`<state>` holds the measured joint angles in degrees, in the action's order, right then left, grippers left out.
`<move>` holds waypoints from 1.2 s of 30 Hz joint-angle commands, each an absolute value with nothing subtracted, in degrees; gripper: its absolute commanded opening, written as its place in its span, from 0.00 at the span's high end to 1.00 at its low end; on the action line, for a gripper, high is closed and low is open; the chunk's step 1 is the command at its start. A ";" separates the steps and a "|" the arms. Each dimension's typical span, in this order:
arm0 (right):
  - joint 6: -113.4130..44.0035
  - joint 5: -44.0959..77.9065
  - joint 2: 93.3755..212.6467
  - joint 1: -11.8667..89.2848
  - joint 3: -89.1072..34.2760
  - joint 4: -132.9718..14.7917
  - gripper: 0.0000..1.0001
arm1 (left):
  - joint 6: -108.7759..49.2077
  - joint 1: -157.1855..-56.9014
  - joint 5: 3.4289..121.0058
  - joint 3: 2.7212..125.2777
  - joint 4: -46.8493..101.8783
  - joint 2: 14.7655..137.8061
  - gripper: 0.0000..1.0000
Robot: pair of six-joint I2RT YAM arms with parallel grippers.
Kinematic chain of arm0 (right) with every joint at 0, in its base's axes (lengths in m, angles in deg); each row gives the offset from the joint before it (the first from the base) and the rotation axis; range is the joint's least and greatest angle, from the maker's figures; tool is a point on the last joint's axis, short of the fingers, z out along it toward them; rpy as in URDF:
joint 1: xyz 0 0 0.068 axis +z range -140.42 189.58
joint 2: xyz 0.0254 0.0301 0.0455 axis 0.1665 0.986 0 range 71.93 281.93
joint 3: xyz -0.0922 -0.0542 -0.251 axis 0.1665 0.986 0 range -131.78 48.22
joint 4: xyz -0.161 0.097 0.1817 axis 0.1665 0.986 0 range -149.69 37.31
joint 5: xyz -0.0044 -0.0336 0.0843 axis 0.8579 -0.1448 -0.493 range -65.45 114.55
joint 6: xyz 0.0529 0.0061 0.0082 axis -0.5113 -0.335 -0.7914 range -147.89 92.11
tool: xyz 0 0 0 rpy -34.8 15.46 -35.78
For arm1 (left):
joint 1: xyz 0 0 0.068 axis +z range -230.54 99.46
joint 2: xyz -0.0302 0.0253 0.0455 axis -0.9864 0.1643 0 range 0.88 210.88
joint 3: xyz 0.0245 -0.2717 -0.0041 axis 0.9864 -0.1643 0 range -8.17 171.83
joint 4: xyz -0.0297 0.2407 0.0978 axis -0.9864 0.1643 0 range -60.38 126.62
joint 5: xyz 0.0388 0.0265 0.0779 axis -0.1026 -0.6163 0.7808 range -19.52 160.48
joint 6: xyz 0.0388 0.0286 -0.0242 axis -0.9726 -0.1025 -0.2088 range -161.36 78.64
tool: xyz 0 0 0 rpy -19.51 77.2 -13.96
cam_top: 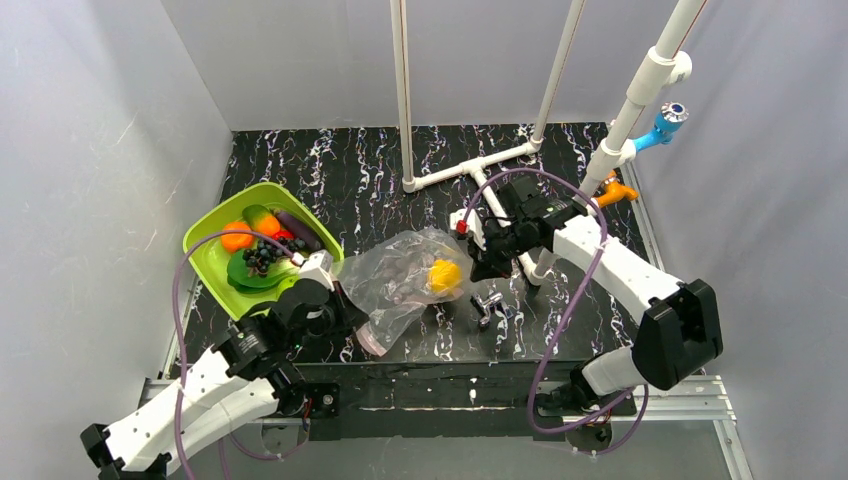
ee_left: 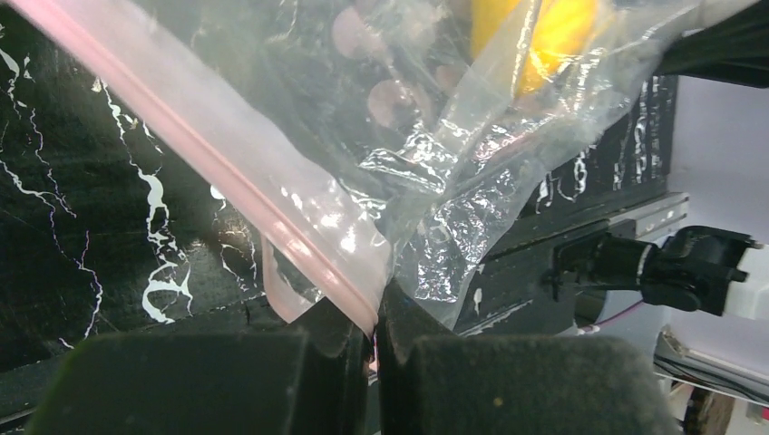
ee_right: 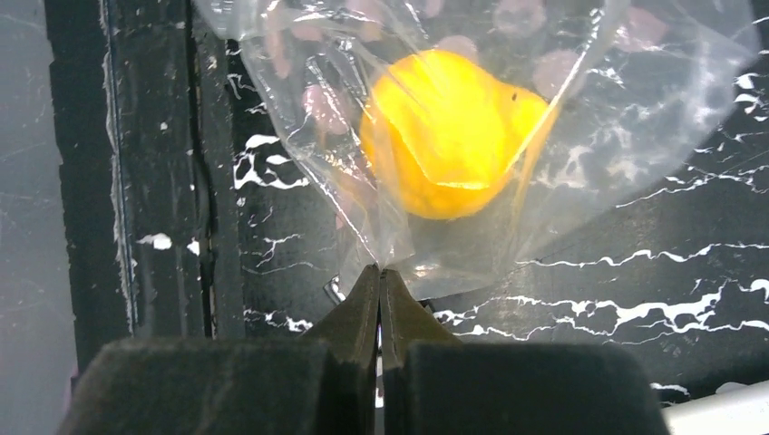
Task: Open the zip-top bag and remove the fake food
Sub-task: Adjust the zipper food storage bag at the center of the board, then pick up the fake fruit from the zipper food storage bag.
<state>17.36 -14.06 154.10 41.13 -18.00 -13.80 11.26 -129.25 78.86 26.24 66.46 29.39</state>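
The clear zip-top bag [cam_top: 405, 275] hangs stretched between my two grippers above the table, with a yellow lemon [cam_top: 444, 274] inside it. My left gripper [cam_top: 340, 300] is shut on the bag's pink zip strip [ee_left: 272, 217] at its near left end. My right gripper [cam_top: 478, 262] is shut on the bag's clear far corner; in the right wrist view its tips [ee_right: 380, 274] pinch the film just below the lemon [ee_right: 449, 131]. More fake food, an orange piece [cam_top: 237, 237], dark grapes and an eggplant [cam_top: 298, 229], lies in the lime-green tray [cam_top: 210, 262].
A small metal fitting [cam_top: 488, 305] lies on the black marbled table right of the bag. A white pipe frame [cam_top: 470, 165] stands behind. The table's front edge [cam_top: 450, 370] runs just near the bag. Grey walls enclose the sides.
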 commanded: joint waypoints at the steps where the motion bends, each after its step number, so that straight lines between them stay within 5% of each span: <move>1: 20.08 -13.15 155.12 40.99 -19.24 -8.27 0.99 | 9.92 -128.69 78.82 24.76 62.31 33.72 1.00; 4: 18.45 -8.99 157.15 40.85 -20.65 -7.66 0.99 | 9.62 -128.04 77.95 23.63 59.70 36.81 0.88; 15: 16.87 -5.82 160.85 39.21 -20.63 -8.16 0.99 | 7.50 -125.83 77.38 19.71 57.38 26.50 0.14; 19: 16.21 -6.18 160.89 38.89 -20.78 -8.57 0.99 | 7.72 -125.81 80.06 18.89 61.51 17.24 0.05; 23: 15.42 -7.19 161.12 37.76 -20.95 -8.94 0.99 | 11.00 -125.87 82.33 18.82 66.45 8.32 0.11; 26: 14.87 -7.80 161.36 37.24 -20.99 -9.32 0.99 | 15.47 -125.83 84.68 20.98 74.67 7.80 0.68; 28: 14.62 -8.12 161.67 37.18 -20.98 -9.49 0.99 | 15.22 -125.83 82.84 23.31 78.51 11.07 0.79; 36: 13.64 -9.01 162.32 37.10 -21.08 -9.98 0.99 | 12.46 -125.77 74.34 24.27 73.54 27.07 0.86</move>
